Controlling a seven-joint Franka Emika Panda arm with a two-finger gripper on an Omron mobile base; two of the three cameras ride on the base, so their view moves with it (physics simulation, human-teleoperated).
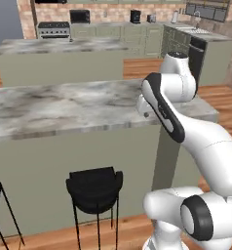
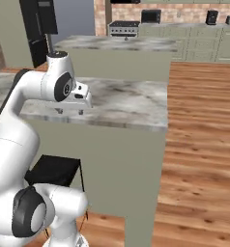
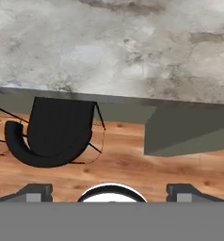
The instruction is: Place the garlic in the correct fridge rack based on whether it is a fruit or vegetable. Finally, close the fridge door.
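My gripper hangs open over the near edge of a grey marble island counter, fingers pointing down and nothing between them. In the hand view its two dark fingertips stand far apart at the bottom, with the counter top above and the wooden floor below. In the left base view the hand is mostly hidden behind my forearm. The garlic and the fridge rack are out of view. A tall black body stands at the far back left; I cannot tell whether it is the fridge door.
Black stools stand against the island's front, one right below my hand. A second island lies behind, with the stove and wall cabinets beyond. Open wooden floor stretches to the right.
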